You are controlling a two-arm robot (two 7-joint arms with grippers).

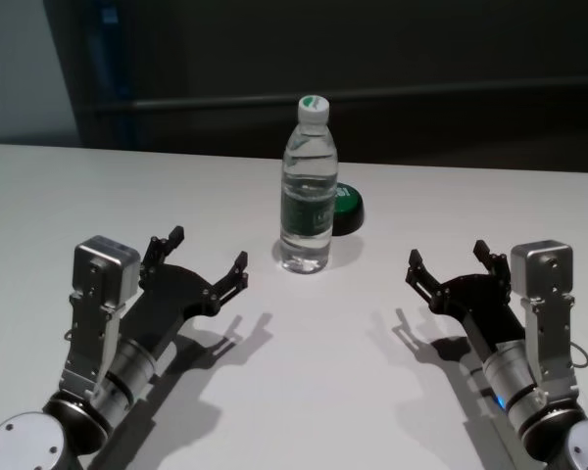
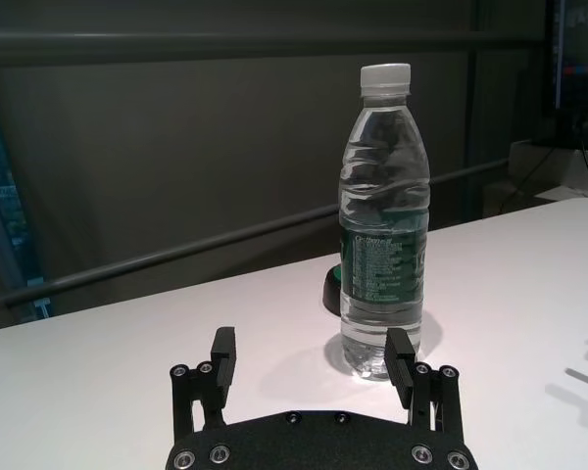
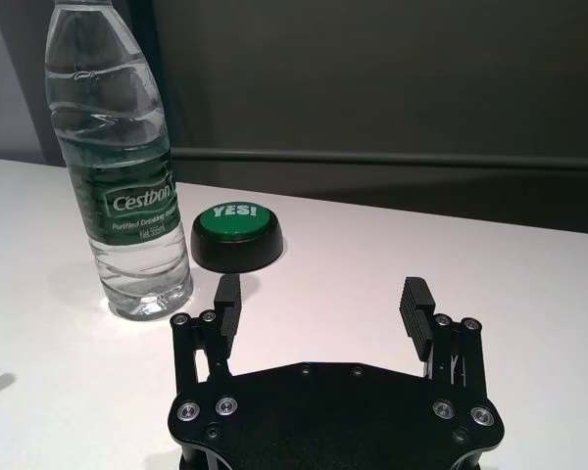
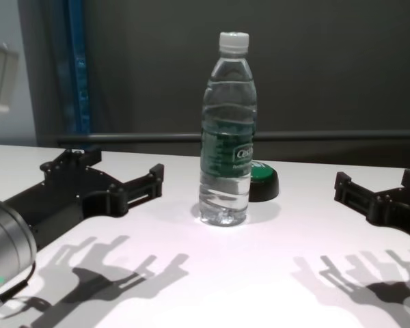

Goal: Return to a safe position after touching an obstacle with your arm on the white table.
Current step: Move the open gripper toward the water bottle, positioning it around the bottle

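Note:
A tall clear water bottle (image 1: 307,191) with a white cap and a dark green label stands upright in the middle of the white table (image 1: 304,392). It also shows in the left wrist view (image 2: 383,225), the right wrist view (image 3: 122,166) and the chest view (image 4: 225,133). My left gripper (image 1: 208,258) is open and empty, above the table to the bottle's near left, apart from it. My right gripper (image 1: 451,262) is open and empty, to the bottle's near right, also apart. Both grippers show in the chest view, left (image 4: 126,179) and right (image 4: 376,188).
A low round green button (image 1: 346,208) on a black base sits just behind and right of the bottle; it reads "YES!" in the right wrist view (image 3: 237,235). A dark wall with a horizontal rail (image 1: 421,95) runs behind the table's far edge.

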